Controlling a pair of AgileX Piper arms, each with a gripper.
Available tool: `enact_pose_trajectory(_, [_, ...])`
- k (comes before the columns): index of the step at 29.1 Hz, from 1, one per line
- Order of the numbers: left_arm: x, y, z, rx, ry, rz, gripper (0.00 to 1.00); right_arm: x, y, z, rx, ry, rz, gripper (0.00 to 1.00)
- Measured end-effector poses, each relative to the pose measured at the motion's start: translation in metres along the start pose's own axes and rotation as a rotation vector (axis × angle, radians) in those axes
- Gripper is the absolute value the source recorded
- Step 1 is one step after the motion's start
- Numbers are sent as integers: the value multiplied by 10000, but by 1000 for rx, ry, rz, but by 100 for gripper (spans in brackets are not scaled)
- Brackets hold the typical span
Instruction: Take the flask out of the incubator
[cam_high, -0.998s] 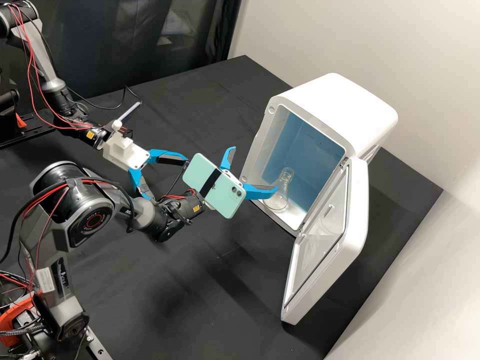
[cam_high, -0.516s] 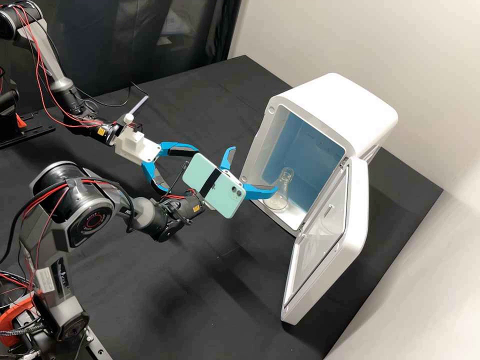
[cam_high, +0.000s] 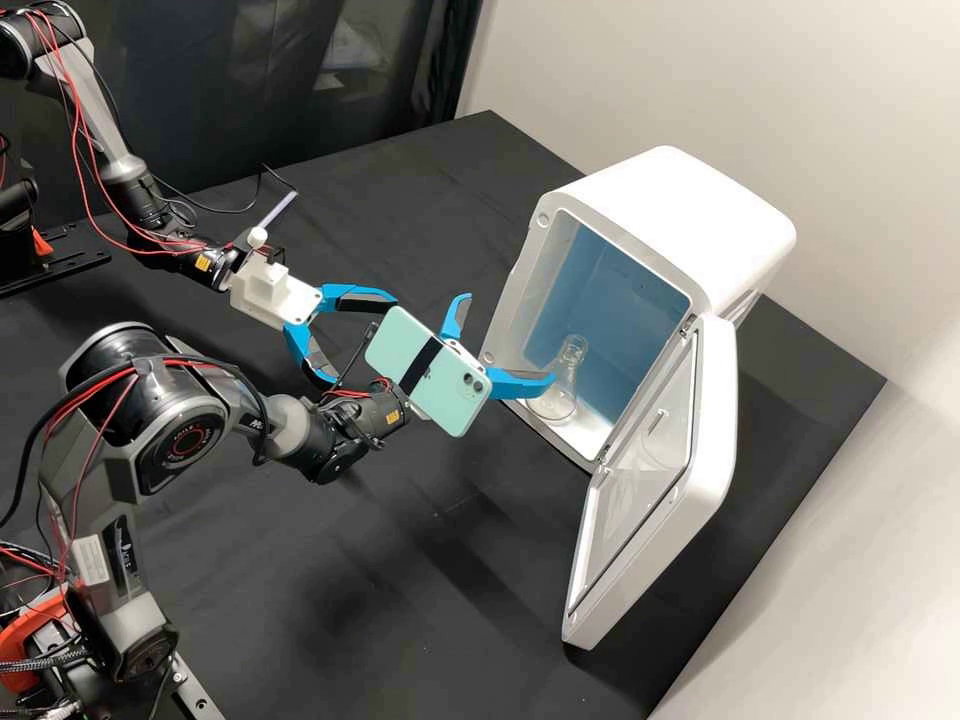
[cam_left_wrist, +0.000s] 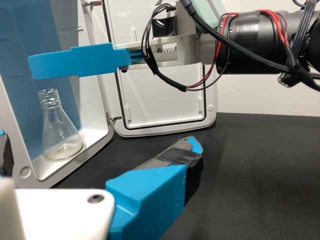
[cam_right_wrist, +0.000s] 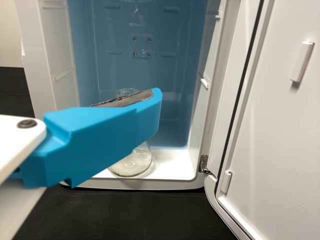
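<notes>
Black bench, white wall behind. Worry imo: the flask is bare glass, upright on the incubator floor, so a crooked finger could tip it or snag the frame. Left gripper hangs wide open, empty. At its 3 o'clock the right gripper, also spread and empty, sits at the doorway, with the flask at its 3 o'clock.

High cam looks down on incubator from well off its open front; both wrist cams face it close up; all share its interior.

Lab: black bench, white incubator, glass flask inside.
</notes>
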Motion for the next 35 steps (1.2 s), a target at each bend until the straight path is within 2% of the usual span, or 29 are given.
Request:
enact_pose_trajectory(4, [0,0,0,0,0,0,100,4,-1,4,1,5,7,100])
enact_pose_trajectory(7, [0,0,0,0,0,0,100,24,-45,47,8,-6,7,100])
enact_pose_trajectory(9, [0,0,0,0,0,0,100,43,-100,96,8,-22,-8,100])
enact_pose_trajectory(12, [0,0,0,0,0,0,100,76,-215,217,8,-64,-42,100])
enact_pose_trajectory(16, [0,0,1,1,-2,0,100,166,-311,317,-6,-114,-54,100])
enact_pose_trajectory(22, [-21,-31,20,19,-26,-15,100,339,-322,377,-35,-143,-24,100])
enact_pose_trajectory(26, [-23,-34,22,21,-28,-17,100,482,-292,424,-53,-158,12,100])
enact_pose_trajectory(33, [-23,-34,22,21,-28,-17,100,634,-203,528,-37,-199,64,100])
enact_pose_trajectory(35, [-23,-34,22,21,-28,-17,100,670,-195,532,-45,-203,73,100])
